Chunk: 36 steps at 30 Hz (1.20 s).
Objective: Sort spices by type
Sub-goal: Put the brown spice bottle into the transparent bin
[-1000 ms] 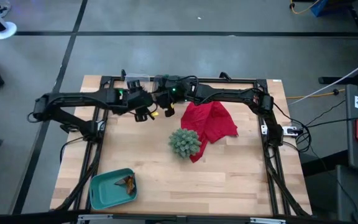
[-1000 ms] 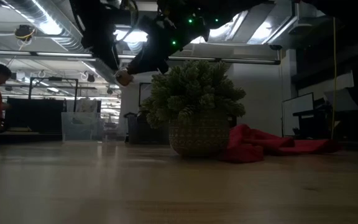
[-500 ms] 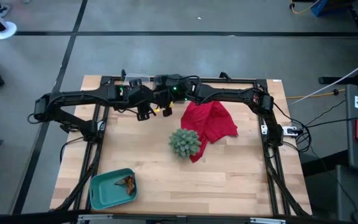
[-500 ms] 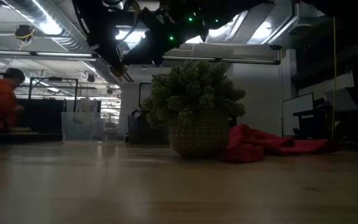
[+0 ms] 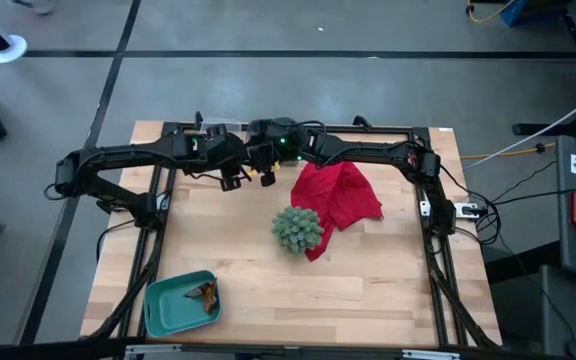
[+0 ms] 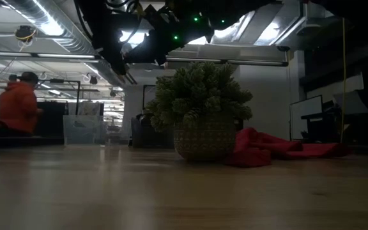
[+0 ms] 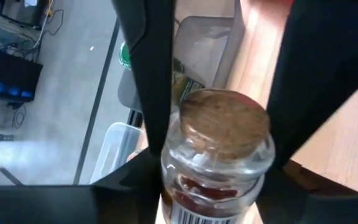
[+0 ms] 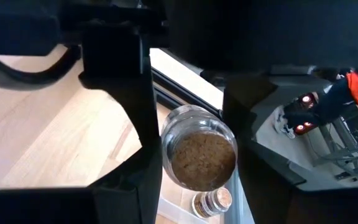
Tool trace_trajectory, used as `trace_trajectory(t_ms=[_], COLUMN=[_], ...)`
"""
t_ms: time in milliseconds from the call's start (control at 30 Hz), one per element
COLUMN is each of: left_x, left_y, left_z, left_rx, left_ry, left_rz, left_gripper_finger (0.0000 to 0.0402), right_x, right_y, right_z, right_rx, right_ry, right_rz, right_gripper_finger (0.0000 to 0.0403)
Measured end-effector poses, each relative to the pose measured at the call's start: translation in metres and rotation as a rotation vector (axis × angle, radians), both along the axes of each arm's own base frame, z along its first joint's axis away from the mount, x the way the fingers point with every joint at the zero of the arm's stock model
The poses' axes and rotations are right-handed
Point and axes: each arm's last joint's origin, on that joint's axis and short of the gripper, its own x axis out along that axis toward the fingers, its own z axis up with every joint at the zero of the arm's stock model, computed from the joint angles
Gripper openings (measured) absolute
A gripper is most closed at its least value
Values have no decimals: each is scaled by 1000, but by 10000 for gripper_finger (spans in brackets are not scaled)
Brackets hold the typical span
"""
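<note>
Both arms reach to the table's far edge. My left gripper (image 5: 232, 181) is shut on a small glass jar (image 7: 219, 163) with a cork lid, red contents and a barcode label. My right gripper (image 5: 266, 177), right beside it, is shut on the same jar (image 8: 199, 155). Under that jar, a clear bin (image 8: 178, 205) holds a further cork-lidded jar (image 8: 212, 200). A brown packet (image 5: 205, 293) lies in a teal tray (image 5: 164, 310) at the near left. In the low view both grippers are dark shapes high above the table. My left gripper pinches the jar's glass wall (image 7: 173, 167) just under the cork lid, one finger on each side. The jar is lifted clear, its lid end pointing back toward the wrist. My right gripper pinches the same jar by the glass wall (image 8: 166, 144) at the lid end, coming from above. The jar hangs upright and clear, over the bin.
A spiky green ball plant (image 5: 296, 228) in a woven pot stands mid-table, with a red cloth (image 5: 340, 195) heaped behind it to the right. Clear bins (image 7: 207, 40) sit past the far edge. A person (image 6: 19, 105) moves in the room beyond.
Only the right gripper has risen a little, keeping the jar. In the low view the jar has gone up out of sight among the dark arms. The person in the background has walked to the right.
</note>
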Motion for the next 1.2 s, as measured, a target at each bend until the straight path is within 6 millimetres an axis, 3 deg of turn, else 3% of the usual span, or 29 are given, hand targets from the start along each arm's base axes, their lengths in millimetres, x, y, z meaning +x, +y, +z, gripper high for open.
trace_trajectory(t_ms=[67, 467, 767, 967, 1200], left_x=[0, 0, -7, -22, -33], left_y=[0, 0, 12, 35, 54], left_z=[0, 0, -1, 0, -22], left_rx=[-1, -2, -16, -40, -119], left_ry=[1, -12, 9, -31, -115], left_rz=[0, 15, 75, 224, 404], left_gripper_finger=[175, 175, 175, 175, 175], right_x=[0, -1, -9, -44, -110], right_y=[0, -2, -9, -28, -57], right_z=[0, -1, 4, 39, 88], right_rx=[0, -29, -111, -74, 7], right_ry=[2, 19, 77, 117, 170], right_rz=[0, -85, -320, -440, -580], right_gripper_finger=[180, 236, 263, 258, 257])
